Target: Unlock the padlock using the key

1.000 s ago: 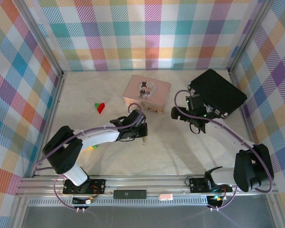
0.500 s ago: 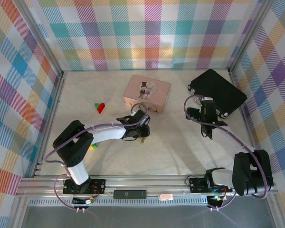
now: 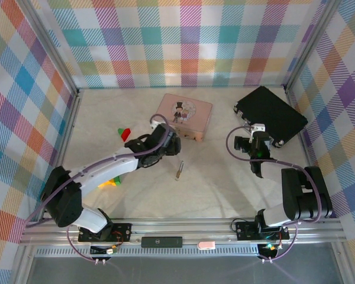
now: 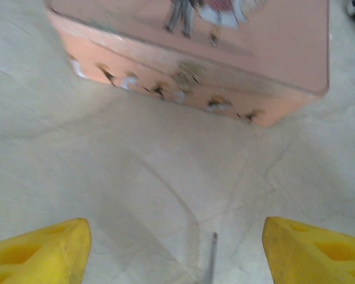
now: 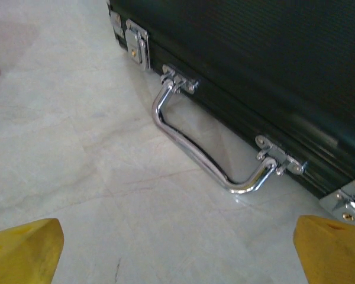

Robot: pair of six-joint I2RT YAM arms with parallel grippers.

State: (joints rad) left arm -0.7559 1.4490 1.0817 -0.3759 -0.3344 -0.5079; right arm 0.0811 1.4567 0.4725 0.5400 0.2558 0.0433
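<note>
Ahead of my right gripper (image 5: 177, 253), the black case (image 5: 272, 53) looks finely textured, its handle (image 5: 158, 112) polished chrome, the table (image 5: 59, 136) matt.

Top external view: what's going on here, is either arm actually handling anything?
Neither arm holds anything right now. The left gripper hovers with its jaws open in front of the pink box. A thin silvery sliver that looks like the key lies loose on the table. The right gripper is also open, facing the chrome handle of the black case. The key is not yet in hand.
</note>
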